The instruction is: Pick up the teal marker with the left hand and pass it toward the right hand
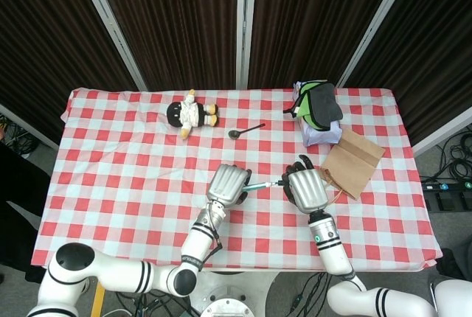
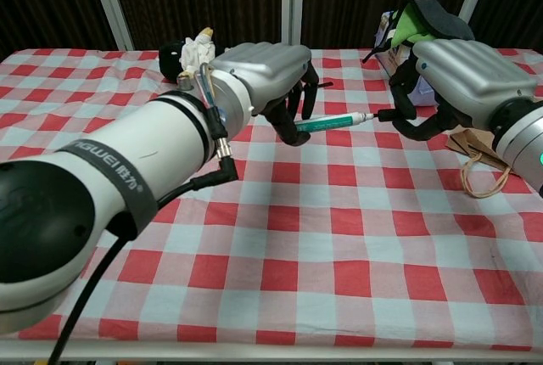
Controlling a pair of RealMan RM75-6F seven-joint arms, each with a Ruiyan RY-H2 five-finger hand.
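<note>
Two hands at one teal marker [image 2: 332, 122], above the middle of the table's near half.

Left hand [image 1: 227, 183] grasps the marker's back end, fingers [image 2: 288, 122] curled round it; marker held level and clear of the checked cloth [image 1: 110, 155], tip pointing to the right hand [image 1: 308, 189]. Right hand's dark fingers [image 2: 399, 102] bent around the black cap, pulled off the tip. Toward the far edge: plush doll [image 1: 190, 113] left of centre, spoon [image 1: 244, 130] beside it. Far right corner: green-and-grey bundle [image 1: 316, 105] on a white pack. Brown paper bag [image 1: 352, 160] just beside the right hand, near the right edge.
</note>
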